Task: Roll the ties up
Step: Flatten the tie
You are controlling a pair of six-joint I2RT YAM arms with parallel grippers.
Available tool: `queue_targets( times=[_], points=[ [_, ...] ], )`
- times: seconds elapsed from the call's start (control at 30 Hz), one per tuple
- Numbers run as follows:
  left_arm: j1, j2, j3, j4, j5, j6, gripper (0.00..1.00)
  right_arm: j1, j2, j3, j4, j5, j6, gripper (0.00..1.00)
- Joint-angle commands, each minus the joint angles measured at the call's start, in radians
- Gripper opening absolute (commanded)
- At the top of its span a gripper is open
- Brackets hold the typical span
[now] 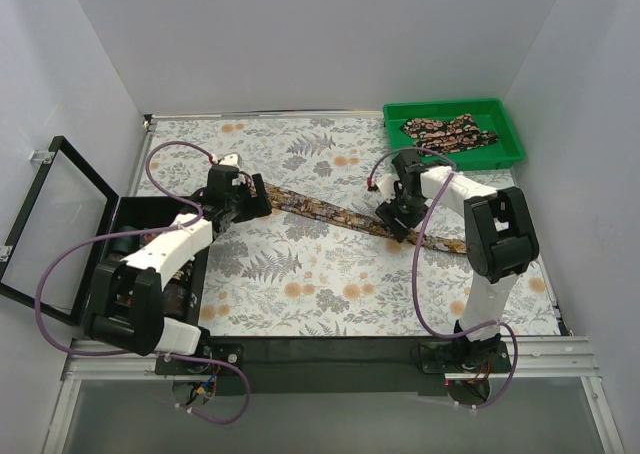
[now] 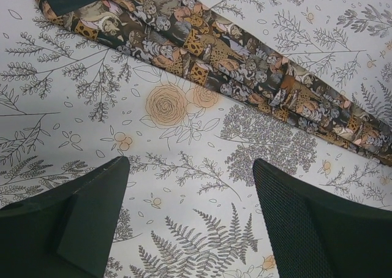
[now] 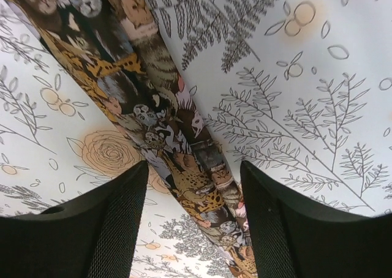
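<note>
Brown printed tie [image 3: 153, 106] runs between spread right gripper [image 3: 195, 168] jaws; left gripper [image 2: 190, 161] likewise spread, tie just beyond.

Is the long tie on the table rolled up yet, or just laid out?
Laid out, not rolled: the tie runs flat as one long diagonal strip across the tablecloth, with no coil visible along it.

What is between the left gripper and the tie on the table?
Just bare tablecloth, with its fern print and an orange rose. The left wrist view shows it: the left gripper is open, short of the tie, touching nothing.
</note>
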Motion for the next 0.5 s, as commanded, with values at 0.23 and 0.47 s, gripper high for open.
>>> queue_targets(
  times=[0.23,0.47],
  points=[
    [-0.021,0.116,0.174,0.016,-0.019,-0.098,0.72,0.004,-0.273,0.06,0.08,-0.004,0.385,0.69],
    [-0.072,0.277,0.3,0.008,-0.066,-0.097,0.43,-0.083,-0.534,-0.116,0.214,0.005,0.572,0.69]
  ],
)
